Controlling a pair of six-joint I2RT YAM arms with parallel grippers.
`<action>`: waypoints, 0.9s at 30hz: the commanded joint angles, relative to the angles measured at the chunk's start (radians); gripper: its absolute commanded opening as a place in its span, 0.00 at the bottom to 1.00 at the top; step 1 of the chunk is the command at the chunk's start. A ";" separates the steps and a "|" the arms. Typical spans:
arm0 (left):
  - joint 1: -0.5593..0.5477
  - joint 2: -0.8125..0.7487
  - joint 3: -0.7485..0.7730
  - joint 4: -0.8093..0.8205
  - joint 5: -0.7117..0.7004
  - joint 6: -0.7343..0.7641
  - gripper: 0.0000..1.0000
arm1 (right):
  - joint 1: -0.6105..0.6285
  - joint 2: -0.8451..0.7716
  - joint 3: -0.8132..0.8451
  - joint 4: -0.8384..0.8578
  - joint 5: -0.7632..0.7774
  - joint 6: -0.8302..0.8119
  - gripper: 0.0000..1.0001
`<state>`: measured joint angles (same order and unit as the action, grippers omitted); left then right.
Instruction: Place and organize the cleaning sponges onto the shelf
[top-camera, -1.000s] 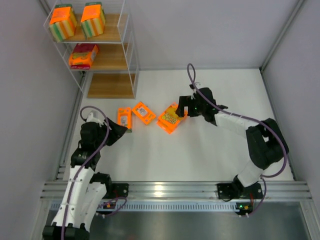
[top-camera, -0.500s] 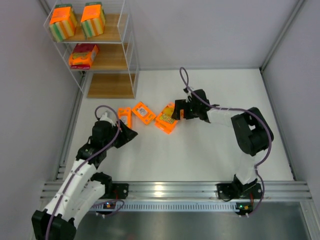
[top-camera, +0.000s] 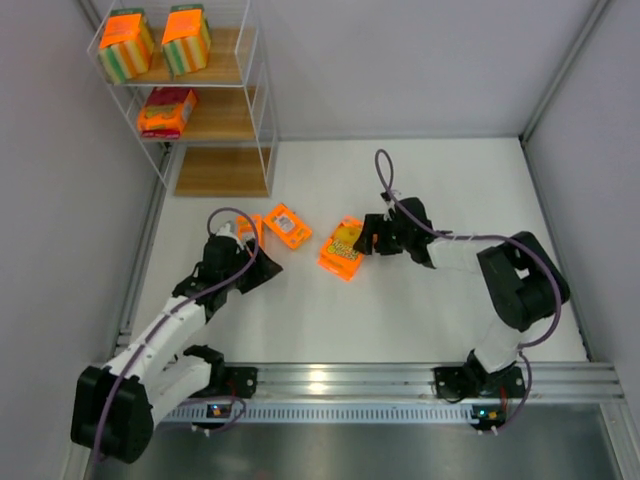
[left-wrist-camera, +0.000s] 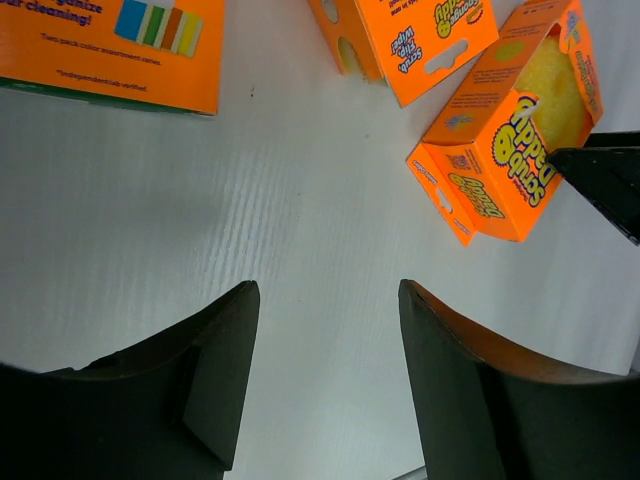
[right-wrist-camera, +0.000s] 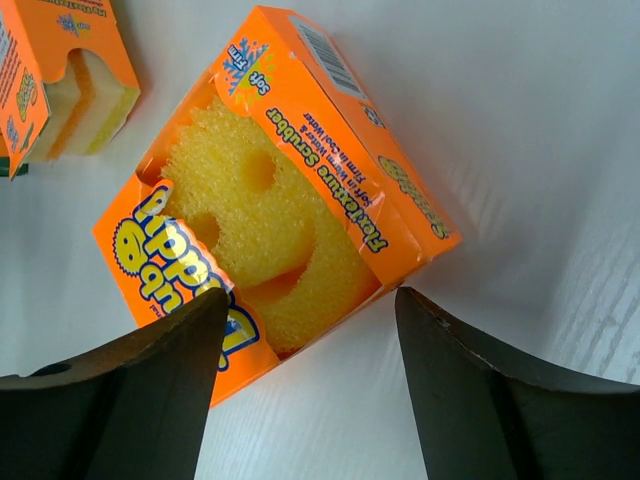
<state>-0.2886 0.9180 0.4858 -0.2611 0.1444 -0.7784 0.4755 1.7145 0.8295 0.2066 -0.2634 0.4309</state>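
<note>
**Q:** Overhead view: which claw is nearer the next pack?

**A:** The right claw (top-camera: 368, 238). The Scrub Daddy pack (top-camera: 342, 248) lies on the table directly ahead of its fingertips. The left claw (top-camera: 262, 268) stands farther off, on the pack's opposite side. The pack's long axis runs crosswise to the right claw's line of approach. The shelf (top-camera: 222, 172) stands well beyond both claws, off past the left claw.

**Q:** Left wrist view: state of the left claw?

**A:** The left claw (left-wrist-camera: 325, 300) has its jaws apart, and only bare table lies between them. It holds and touches nothing. The Scrub Daddy pack (left-wrist-camera: 500, 140) lies ahead and to its right. A second sponge pack (left-wrist-camera: 410, 35) lies straight ahead, and a flat pack (left-wrist-camera: 110, 50) lies ahead and to its left.

**Q:** Right wrist view: state of the right claw?

**A:** The right claw (right-wrist-camera: 310, 300) has its jaws apart, and the near corner of the Scrub Daddy pack (right-wrist-camera: 280, 200) reaches between the fingertips. Whether either pad touches the carton cannot be told. The carton sits aslant of the jaw line.

**Q:** What does the coming move depend on?

**A:** Probably that slant. If the jaws close on a corner, the carton may swivel.
</note>
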 joint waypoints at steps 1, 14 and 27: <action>-0.040 0.064 -0.007 0.181 0.003 0.010 0.64 | 0.014 -0.067 -0.042 -0.005 0.064 0.043 0.68; -0.300 0.331 0.057 0.324 -0.115 -0.038 0.64 | 0.337 -0.446 -0.296 -0.154 0.308 0.419 0.69; -0.302 0.101 -0.058 0.295 -0.207 -0.093 0.66 | 0.134 -0.563 -0.017 -0.391 0.020 -0.264 0.91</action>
<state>-0.5892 1.0595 0.4595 0.0010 -0.0048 -0.8440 0.6662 1.1065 0.7952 -0.1612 -0.0078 0.4763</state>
